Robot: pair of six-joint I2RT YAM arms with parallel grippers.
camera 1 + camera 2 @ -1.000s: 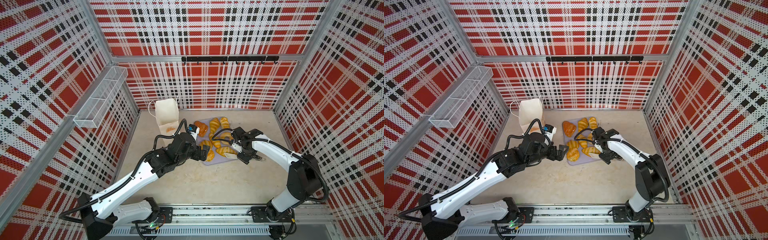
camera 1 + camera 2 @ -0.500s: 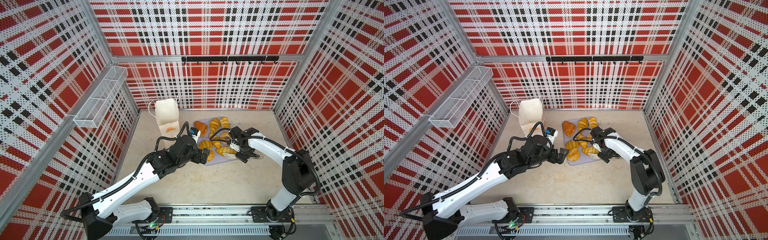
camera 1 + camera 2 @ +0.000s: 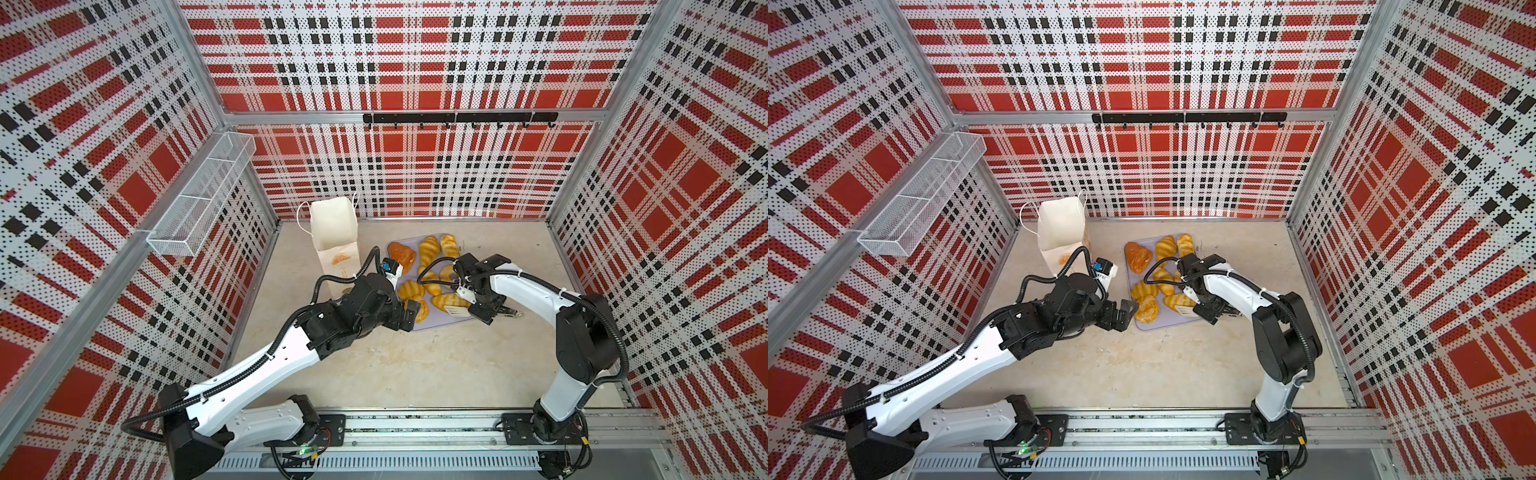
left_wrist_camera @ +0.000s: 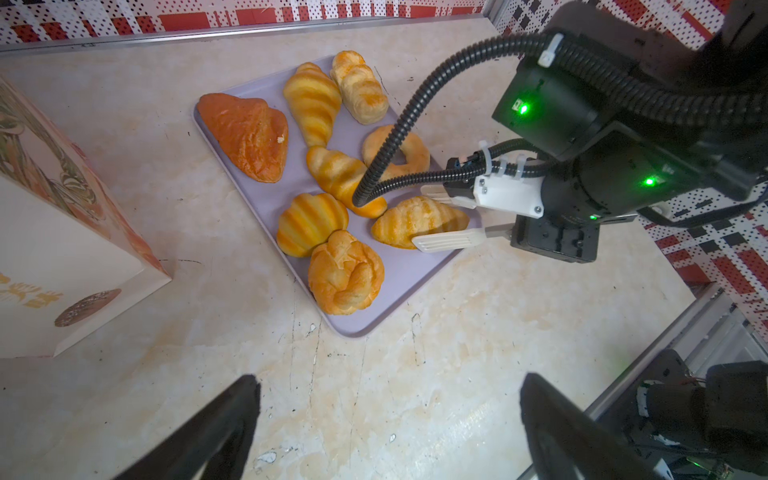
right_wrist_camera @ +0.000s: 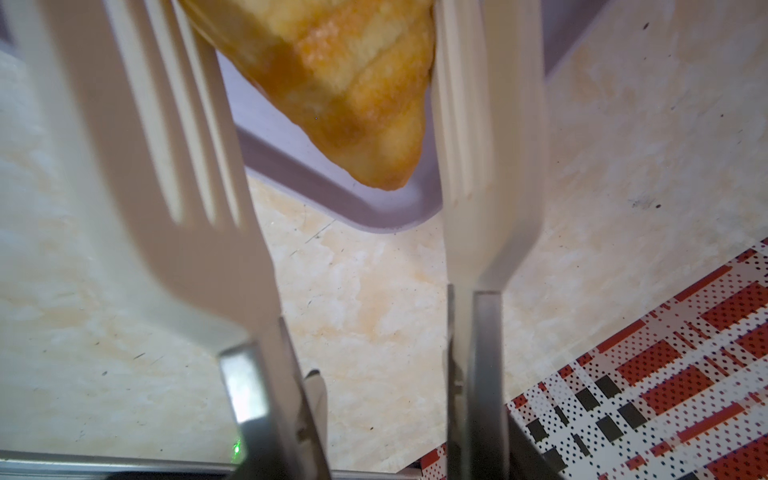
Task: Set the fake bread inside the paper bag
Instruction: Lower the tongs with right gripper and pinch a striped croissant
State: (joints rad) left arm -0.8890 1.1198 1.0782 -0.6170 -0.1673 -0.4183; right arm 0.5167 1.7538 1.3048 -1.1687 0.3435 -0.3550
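Here, black left fingers (image 4: 220,428) wide apart, slotted white right fingers (image 4: 444,242) straddling glossy striped croissant (image 4: 415,218), grip unclear

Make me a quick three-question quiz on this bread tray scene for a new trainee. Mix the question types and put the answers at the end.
1. How many pastries lie on the tray?
2. True or false: the left gripper is holding a pastry.
3. Which pastry lies between the fingers of the right gripper?
A) the dark reddish-brown one
B) the ring-shaped one
C) the striped croissant at the tray's edge

Key
1. Eight.
2. False. Its jaws stand wide apart above the bare table, with nothing in them.
3. C.
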